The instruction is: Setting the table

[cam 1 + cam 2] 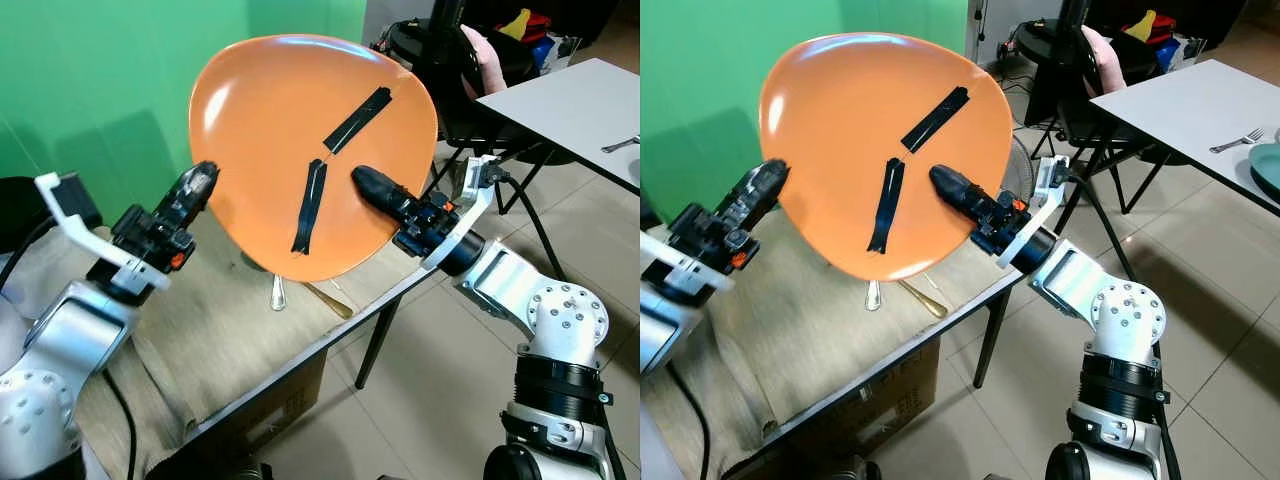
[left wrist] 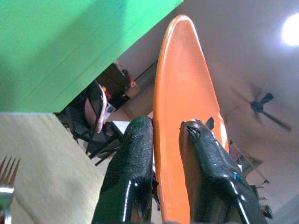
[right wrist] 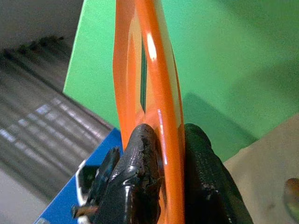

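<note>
Both grippers are clamping the orange plate (image 1: 300, 130) up in the air over the table (image 1: 200, 340): left gripper (image 1: 200, 185) on one rim, right gripper (image 1: 365, 183) opposite. It's hiding most of the spoon (image 1: 278, 292) underneath.

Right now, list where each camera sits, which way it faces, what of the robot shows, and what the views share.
Left eye: head, facing forward and down at the orange plate above the table; left gripper and right gripper show.
Right eye: beside it, same scene.
Left wrist: looks along its fingers clamping the plate's rim.
Right wrist: along its fingers, also on the rim.
Shared: all four show the plate.
</note>
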Controlling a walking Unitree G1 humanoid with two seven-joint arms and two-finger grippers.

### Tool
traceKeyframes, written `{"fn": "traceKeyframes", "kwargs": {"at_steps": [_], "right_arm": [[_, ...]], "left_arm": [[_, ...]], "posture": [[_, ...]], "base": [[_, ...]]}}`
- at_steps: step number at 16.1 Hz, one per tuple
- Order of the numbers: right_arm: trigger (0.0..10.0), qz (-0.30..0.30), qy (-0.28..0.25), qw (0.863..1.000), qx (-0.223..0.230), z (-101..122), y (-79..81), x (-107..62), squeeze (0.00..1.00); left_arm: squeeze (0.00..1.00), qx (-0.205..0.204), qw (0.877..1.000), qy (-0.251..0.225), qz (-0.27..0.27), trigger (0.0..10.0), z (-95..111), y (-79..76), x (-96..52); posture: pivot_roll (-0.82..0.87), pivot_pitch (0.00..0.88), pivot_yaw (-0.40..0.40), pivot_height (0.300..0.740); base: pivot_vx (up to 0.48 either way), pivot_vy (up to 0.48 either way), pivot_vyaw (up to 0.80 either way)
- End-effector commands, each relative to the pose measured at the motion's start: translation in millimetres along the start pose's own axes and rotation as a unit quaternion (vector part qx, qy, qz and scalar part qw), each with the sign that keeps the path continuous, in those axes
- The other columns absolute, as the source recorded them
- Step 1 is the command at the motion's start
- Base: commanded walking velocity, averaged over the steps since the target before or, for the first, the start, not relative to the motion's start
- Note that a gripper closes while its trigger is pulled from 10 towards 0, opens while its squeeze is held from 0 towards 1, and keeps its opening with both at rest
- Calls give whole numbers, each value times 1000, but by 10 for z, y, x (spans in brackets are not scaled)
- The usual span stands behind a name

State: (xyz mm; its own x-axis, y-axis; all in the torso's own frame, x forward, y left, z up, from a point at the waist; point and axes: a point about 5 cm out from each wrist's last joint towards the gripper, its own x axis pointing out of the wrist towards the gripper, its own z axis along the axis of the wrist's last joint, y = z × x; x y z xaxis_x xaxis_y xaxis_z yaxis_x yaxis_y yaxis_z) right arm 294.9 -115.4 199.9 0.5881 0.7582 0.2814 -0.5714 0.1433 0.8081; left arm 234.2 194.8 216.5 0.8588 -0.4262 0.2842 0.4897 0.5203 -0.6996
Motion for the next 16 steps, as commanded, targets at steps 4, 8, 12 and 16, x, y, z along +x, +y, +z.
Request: {"fn": "traceKeyframes", "kwargs": {"at_steps": [4,8,12,16], "right_arm": [[0,-1,-81,997,8,249,11,-108,0],[4863,-58,-71,994,-65,280,5,-165,0],[10000,-207,-98,943,-240,298,85,-309,0],[10000,-308,-124,843,-423,361,218,-435,0]], "left_arm": [[0,-14,1000,-3,1,10000,-16,4,-119],[0,129,988,48,76,10000,-111,96,-141],[0,378,910,68,157,10000,-247,26,-15],[0,445,877,30,181,10000,-420,-65,58]], "posture": [[-5,0,-5,740],[-11,0,0,740],[-24,7,27,740],[-55,26,28,740]], "base": [[0,0,0],[0,0,0],[0,0,-114],[0,0,-755]]}}
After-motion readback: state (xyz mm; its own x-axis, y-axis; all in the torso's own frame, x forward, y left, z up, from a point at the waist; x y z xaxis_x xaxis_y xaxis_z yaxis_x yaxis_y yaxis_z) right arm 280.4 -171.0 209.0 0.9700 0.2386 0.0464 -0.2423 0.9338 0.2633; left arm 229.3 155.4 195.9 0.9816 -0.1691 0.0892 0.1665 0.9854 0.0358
